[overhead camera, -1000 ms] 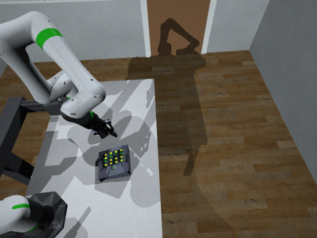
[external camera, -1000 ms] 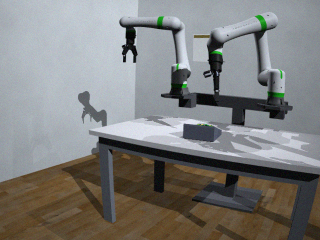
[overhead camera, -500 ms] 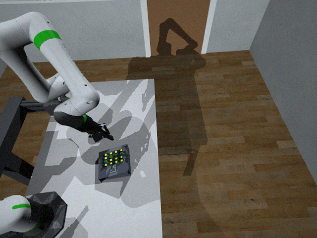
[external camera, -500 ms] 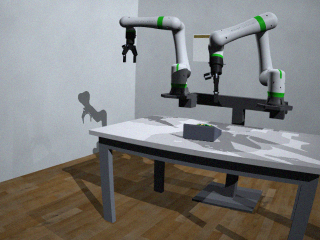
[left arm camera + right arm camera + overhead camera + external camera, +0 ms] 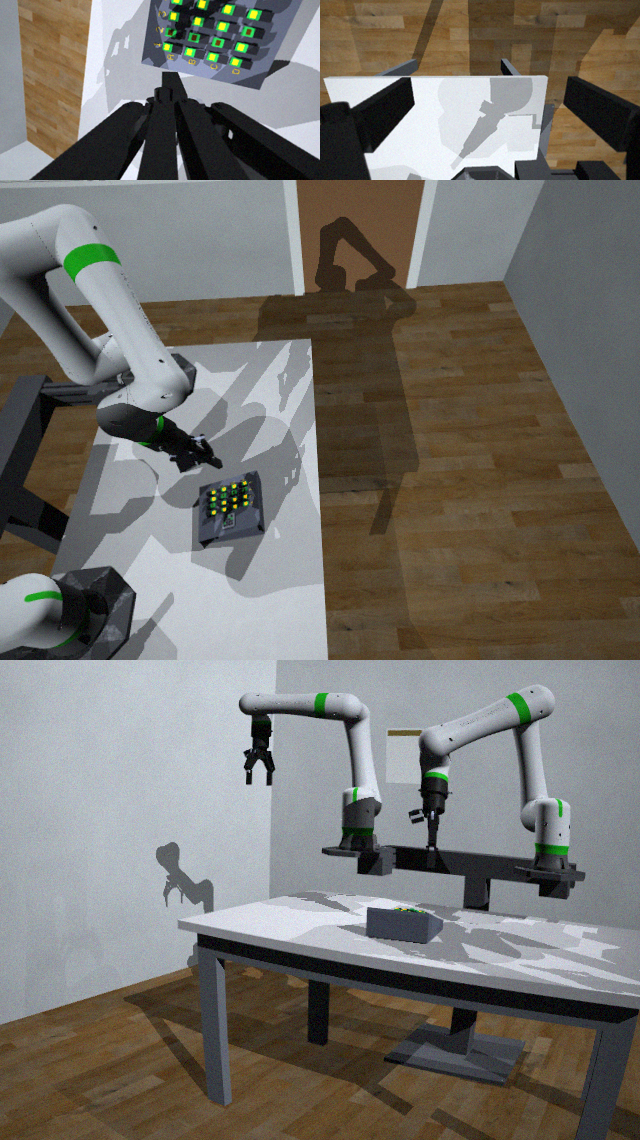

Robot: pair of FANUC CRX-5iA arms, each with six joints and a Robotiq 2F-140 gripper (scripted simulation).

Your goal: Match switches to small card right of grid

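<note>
The dark grey switch box [image 5: 253,521] [image 5: 395,926] [image 5: 246,79] stands on the table with its grid of green and dark grey switches. In the left wrist view, all of row 1 is lit; A2, B2, C2 and D3 are unlit; D2, A3, B3, C3 and the visible row 4 lamps are lit. Row 4 is partly cut off. The small card [image 5: 228,520] lies beside the grid; its squares are too small to read. My left gripper [image 5: 219,464] [image 5: 431,846] [image 5: 169,84] is shut and empty, above and off the row 1 edge. My right gripper [image 5: 258,781] [image 5: 489,91] is open, high up and far from the box.
The white table [image 5: 279,619] [image 5: 248,918] [image 5: 421,112] carries the box, with strong shadows across it. The arms' pedestal beam [image 5: 449,860] runs behind the table. A wooden floor [image 5: 465,490] lies beyond the table edge.
</note>
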